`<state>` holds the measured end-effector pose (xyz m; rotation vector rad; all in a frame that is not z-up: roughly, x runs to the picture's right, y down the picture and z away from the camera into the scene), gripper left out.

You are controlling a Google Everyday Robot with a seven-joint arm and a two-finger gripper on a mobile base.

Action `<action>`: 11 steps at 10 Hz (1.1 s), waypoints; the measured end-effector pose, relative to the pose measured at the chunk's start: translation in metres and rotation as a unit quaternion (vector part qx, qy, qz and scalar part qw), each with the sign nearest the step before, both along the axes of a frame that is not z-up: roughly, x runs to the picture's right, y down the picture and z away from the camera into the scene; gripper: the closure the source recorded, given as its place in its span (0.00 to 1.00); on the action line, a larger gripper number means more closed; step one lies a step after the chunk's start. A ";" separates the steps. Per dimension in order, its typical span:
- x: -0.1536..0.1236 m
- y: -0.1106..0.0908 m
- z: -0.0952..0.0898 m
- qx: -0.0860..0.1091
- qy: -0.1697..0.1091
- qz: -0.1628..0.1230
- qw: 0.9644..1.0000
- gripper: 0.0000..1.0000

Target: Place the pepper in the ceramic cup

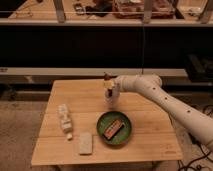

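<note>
The small dark red pepper (106, 77) sticks up out of my gripper (108, 87), which is shut on it at the back middle of the wooden table (80, 97). Directly below the gripper stands the pale ceramic cup (108, 99), with its top partly hidden by the fingers. My white arm reaches in from the right. Whether the pepper's lower end touches the cup I cannot tell.
A green plate (125, 136) holding an orange-brown bar (114, 128) sits in front of the cup. A white bottle (64, 119) lies at the left, and a pale flat block (86, 143) lies near the front edge.
</note>
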<state>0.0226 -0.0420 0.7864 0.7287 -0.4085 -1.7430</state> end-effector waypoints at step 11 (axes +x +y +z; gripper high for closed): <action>0.037 -0.012 0.033 -0.021 -0.022 -0.004 1.000 1.00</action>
